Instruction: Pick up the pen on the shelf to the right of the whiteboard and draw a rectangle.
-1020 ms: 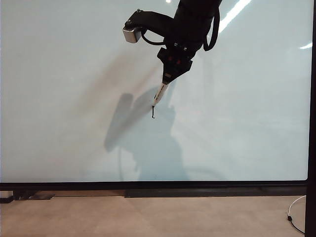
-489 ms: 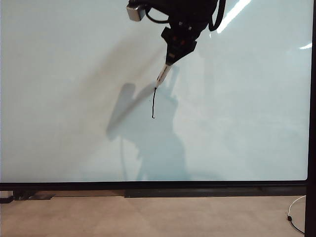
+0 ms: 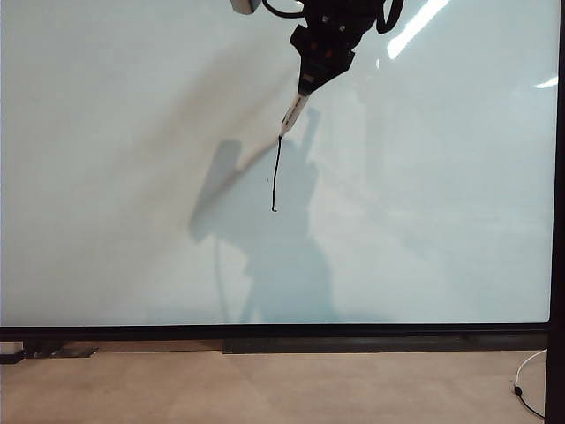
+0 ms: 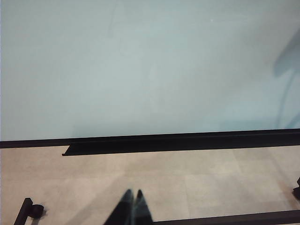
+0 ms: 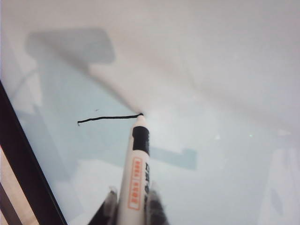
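The whiteboard (image 3: 132, 177) fills the exterior view. My right gripper (image 3: 305, 87) hangs from the top of that view, shut on the pen (image 3: 292, 113), a pale barrel with a dark tip. The tip touches the board at the upper end of one thin black line (image 3: 274, 177), near vertical; no rectangle shows. In the right wrist view the pen (image 5: 136, 178) sits between both fingers (image 5: 111, 199), its tip at the end of the line (image 5: 108, 118). My left gripper (image 4: 132, 193) is shut and empty, low over the floor in front of the whiteboard (image 4: 140, 70). The shelf is out of view.
A black ledge (image 3: 380, 343) runs under the board's lower frame, also seen as the ledge (image 4: 178, 143). Below it lies beige floor (image 3: 265, 389). A white cable (image 3: 525, 389) curls at the right. A black stand foot (image 4: 29, 211) sits low on the left.
The right gripper has carried the pen up the board, and the black mark has grown from a short tick into a long stroke. The left arm has kept still.
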`<action>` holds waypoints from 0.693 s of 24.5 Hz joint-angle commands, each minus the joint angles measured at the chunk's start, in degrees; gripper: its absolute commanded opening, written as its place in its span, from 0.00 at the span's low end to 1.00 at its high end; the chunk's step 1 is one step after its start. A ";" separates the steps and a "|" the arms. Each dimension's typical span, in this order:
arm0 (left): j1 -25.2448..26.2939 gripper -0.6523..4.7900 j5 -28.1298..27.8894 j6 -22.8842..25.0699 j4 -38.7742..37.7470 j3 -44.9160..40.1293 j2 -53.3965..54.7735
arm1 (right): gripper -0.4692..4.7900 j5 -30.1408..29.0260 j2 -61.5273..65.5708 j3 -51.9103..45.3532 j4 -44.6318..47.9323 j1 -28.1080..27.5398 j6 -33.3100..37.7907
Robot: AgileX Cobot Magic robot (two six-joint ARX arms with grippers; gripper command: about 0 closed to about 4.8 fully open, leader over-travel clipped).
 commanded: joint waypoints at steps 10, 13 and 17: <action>-0.02 0.11 0.09 0.02 0.35 0.22 0.00 | 0.08 -1.33 -7.56 -1.92 -3.93 5.64 11.67; -0.02 0.11 0.09 0.02 0.33 0.22 0.00 | 0.08 -4.85 -15.67 -10.40 4.24 5.97 23.32; -0.02 0.11 0.09 0.02 0.33 0.20 0.00 | 0.08 -6.32 -23.78 -22.34 16.96 4.87 32.79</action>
